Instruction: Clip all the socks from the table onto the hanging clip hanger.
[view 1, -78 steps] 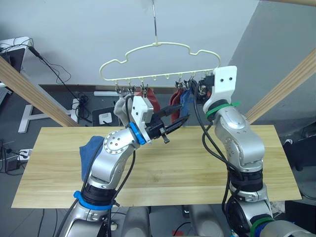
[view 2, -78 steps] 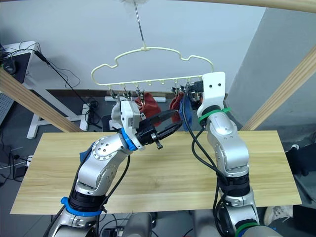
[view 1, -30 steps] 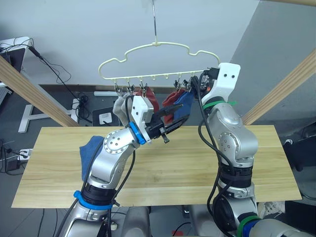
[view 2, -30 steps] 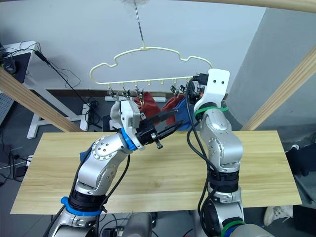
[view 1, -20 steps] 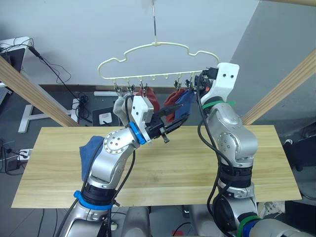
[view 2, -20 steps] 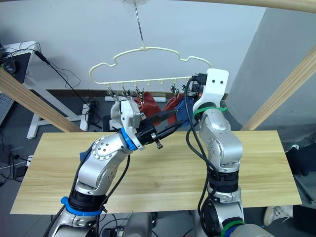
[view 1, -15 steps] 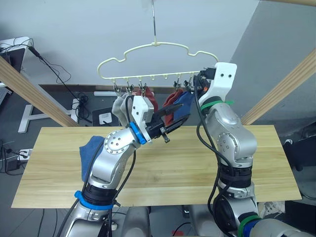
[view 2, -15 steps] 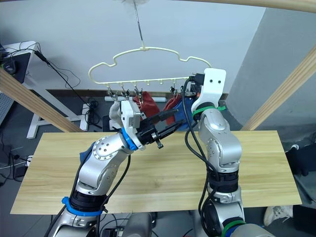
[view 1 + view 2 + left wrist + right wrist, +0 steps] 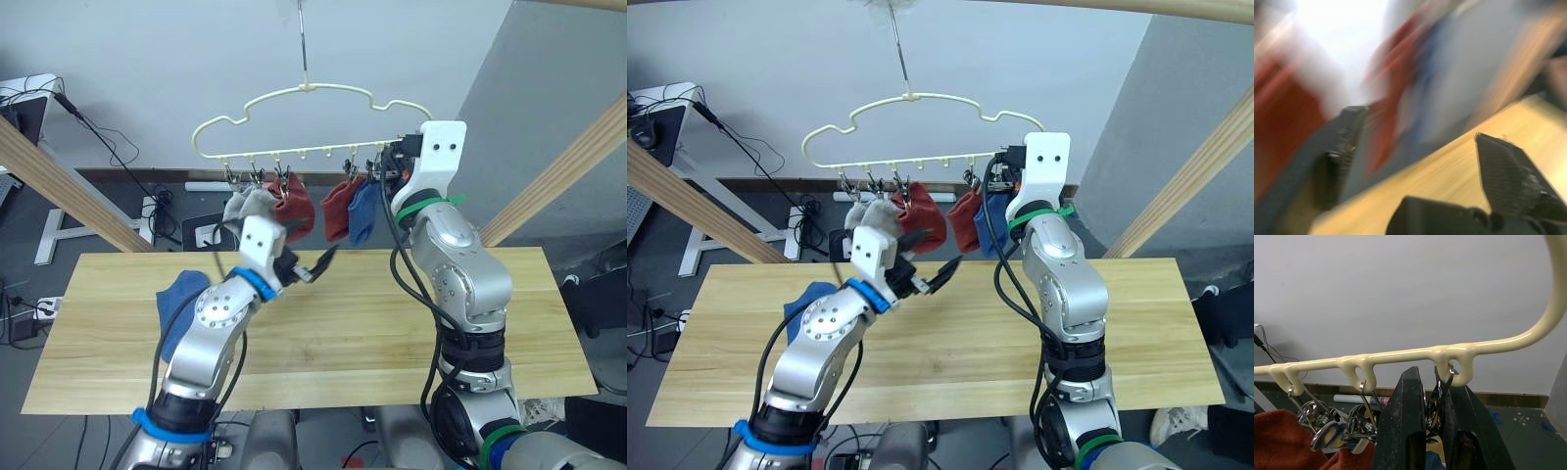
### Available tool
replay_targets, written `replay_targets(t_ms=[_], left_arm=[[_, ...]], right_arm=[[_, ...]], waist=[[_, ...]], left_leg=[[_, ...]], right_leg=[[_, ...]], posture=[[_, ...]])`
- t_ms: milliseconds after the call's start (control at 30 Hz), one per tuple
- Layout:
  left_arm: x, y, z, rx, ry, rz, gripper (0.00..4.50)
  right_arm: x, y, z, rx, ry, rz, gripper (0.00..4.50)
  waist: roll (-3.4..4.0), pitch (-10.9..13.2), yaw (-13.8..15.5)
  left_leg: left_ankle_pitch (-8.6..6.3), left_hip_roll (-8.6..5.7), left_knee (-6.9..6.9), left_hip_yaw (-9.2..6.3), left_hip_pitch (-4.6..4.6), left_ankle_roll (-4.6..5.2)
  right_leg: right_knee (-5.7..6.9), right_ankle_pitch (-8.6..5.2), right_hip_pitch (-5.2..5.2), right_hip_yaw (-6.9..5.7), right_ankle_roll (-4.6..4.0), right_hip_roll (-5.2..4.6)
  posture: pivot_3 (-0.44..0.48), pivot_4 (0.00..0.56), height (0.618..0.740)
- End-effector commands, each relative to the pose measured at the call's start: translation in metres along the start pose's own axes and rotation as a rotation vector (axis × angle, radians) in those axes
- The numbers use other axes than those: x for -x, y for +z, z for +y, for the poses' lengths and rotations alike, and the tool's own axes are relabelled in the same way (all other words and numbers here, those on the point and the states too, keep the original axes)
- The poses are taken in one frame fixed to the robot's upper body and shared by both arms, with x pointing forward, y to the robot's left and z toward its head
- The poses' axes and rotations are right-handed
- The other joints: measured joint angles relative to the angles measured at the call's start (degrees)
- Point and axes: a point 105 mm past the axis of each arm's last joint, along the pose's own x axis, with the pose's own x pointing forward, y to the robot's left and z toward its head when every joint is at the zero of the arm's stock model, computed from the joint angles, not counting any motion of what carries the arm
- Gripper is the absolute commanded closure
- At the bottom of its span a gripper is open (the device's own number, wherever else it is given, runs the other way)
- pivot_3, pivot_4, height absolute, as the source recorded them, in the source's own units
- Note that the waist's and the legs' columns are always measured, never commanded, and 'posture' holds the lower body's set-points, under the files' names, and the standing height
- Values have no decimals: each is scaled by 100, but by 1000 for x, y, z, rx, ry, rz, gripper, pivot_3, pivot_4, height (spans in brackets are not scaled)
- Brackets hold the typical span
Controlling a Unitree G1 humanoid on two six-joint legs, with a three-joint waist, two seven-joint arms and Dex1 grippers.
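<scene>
Left wrist view is smeared, yet we make out our left pincer point(image 9: 1420, 161) gaping wide, empty. At the clip hanger point(image 9: 312, 122), our right pincer point(image 9: 1435, 431) is pinched on a clip point(image 9: 1442, 382). One blue sock point(image 9: 181, 305) lies on the counter point(image 9: 333, 333), half hidden behind our left arm.

The robot has two shiny silver arms made of round metal parts. The left arm point(image 9: 211, 328) has blue bands, and the right arm point(image 9: 460, 274) has green bands. Each wrist has a white block with small dark screw holes. Black cables loop along both arms. The fingers point(image 9: 1405, 426) are black.
</scene>
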Motion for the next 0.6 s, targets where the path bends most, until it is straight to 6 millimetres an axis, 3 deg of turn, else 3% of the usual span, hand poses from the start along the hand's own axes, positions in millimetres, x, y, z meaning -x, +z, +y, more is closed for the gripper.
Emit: replay_targets(t_ms=[33,100,267,433,600], left_arm=[[21,-17,45,60,230,92,0],[36,-32,69,114,338,162,0],[56,-64,104,217,477,294,0],[66,-87,124,315,560,378,0],[76,-106,117,397,576,442,0]], right_arm=[[6,17,5,2,28,-75,4452],[6,16,4,5,31,-70,4452],[5,15,3,7,42,-63,4452],[3,17,5,15,59,-64,4452],[3,17,4,25,68,-61,4452]], waist=[[0,0,9],[0,0,24],[0,0,57],[0,0,92],[0,0,92]], left_leg=[[0,0,0,0,0,0],[0,0,2,-2,0,0],[0,-2,3,-4,2,0],[0,-3,3,-2,3,-1],[0,0,-1,-1,3,-2]], right_leg=[[3,0,0,0,0,0],[6,0,0,-2,0,0],[13,0,-1,-4,0,0],[15,0,-1,-3,0,0],[14,0,-4,-3,0,-2]], posture=[[18,298,740],[27,299,740],[47,298,740],[50,296,740],[47,296,740]])
